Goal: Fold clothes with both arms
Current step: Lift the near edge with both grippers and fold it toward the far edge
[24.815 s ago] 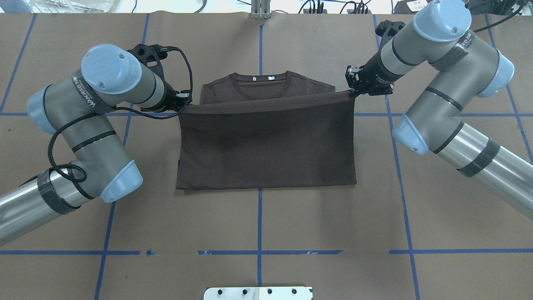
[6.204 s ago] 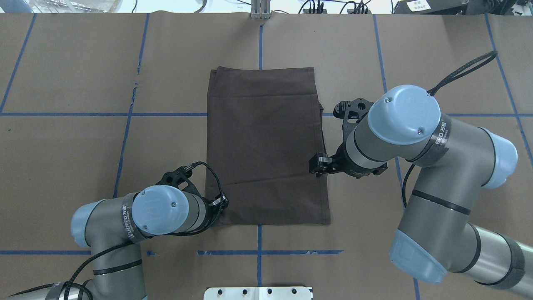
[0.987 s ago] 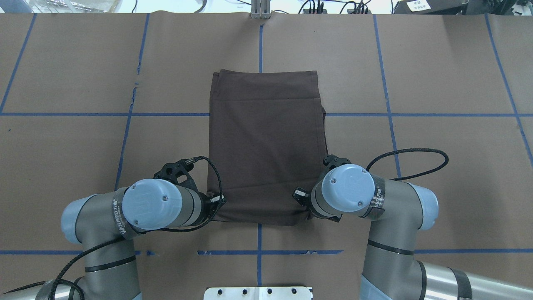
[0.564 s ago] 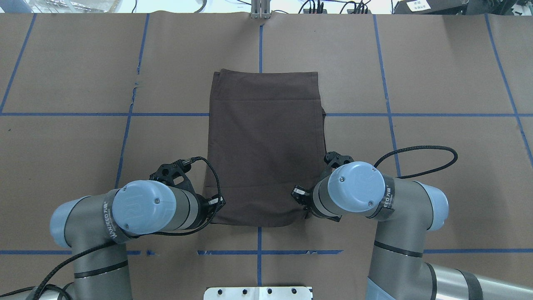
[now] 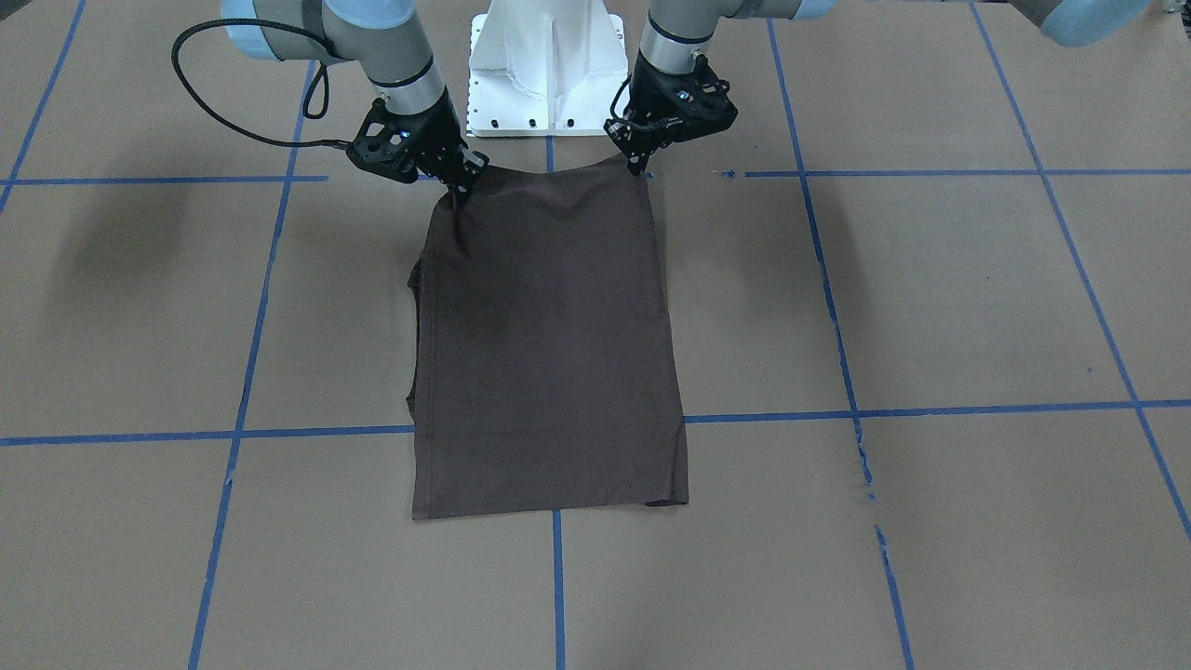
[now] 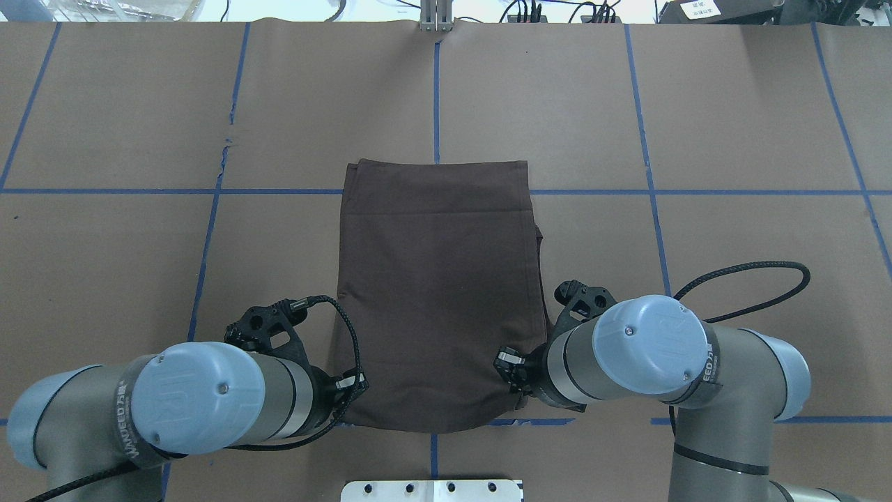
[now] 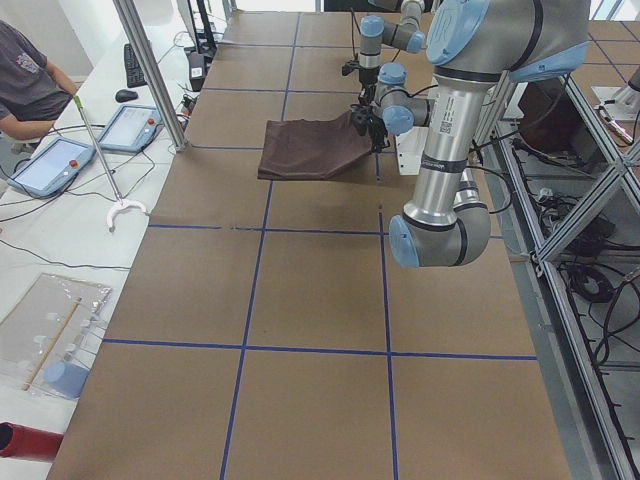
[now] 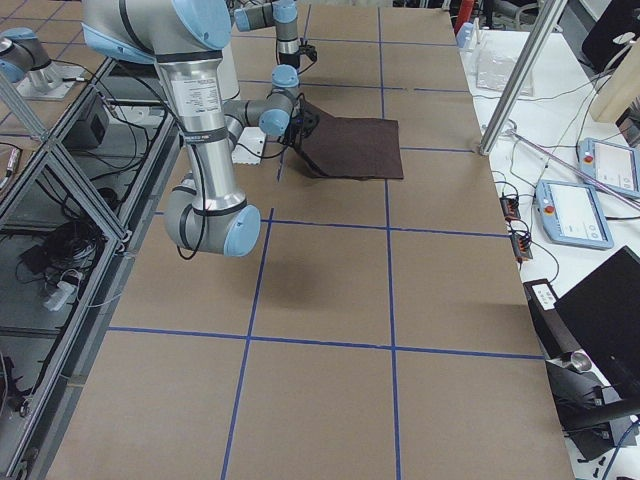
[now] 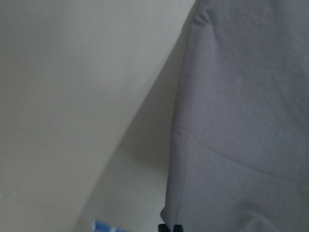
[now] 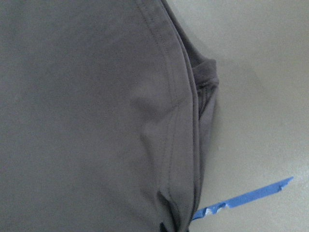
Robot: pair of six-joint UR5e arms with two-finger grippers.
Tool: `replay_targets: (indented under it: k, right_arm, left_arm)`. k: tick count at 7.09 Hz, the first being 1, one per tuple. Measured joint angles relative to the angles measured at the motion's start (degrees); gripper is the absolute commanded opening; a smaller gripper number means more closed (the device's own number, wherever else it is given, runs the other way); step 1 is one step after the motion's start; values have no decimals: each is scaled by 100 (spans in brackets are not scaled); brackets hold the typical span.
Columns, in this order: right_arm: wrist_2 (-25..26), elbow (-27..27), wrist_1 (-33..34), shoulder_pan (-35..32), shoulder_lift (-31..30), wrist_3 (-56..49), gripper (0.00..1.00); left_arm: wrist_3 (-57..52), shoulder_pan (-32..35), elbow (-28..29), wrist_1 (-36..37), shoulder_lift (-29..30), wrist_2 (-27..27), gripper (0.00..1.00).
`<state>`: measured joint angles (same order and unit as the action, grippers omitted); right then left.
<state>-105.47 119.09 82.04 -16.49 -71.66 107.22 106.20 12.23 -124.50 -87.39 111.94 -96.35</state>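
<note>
Matte brown-grey T-shirt (image 5: 544, 344), folded rectangular, pinched by left tool (image 5: 640, 166) and right tool (image 5: 461, 191).

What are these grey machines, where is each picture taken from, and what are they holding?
The grey machines are two jointed robot arms, left arm and right arm, each ending in a black two-finger gripper. One picture faces the robot across the table, one looks down from behind it, two look along the table from its ends, and two come from wrist cameras, showing cloth close up. On the paper-covered table lies a dark brown T-shirt, folded into a narrow rectangle. The left gripper and the right gripper each pinch a corner of its edge nearest the robot, raised slightly.
</note>
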Motion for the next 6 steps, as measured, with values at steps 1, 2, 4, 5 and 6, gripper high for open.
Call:
replay_targets:
  k: [1,2,4,5,6]
  right_arm:
    - [-46,-10,-21,18,16,-11,0]
    - [-44,-73,-47,-66,65,-35,0]
    - [-185,-346,-63,-598,246,-58,0]
    - [-363,-665,-65,-919,476,-60,0]
    - [-518,-1074,-67,-1191,788,-61,0]
  left_arm:
    - [-49,-28,-69,49,-25,-36,0]
    - [-137,53,-54,63,-8,-93,0]
    - [-511,576,96,59,104,-159,0]
    - [-688,891,262,44,258,-174,0]
    - [-827,1169,508,15,460,-179,0]
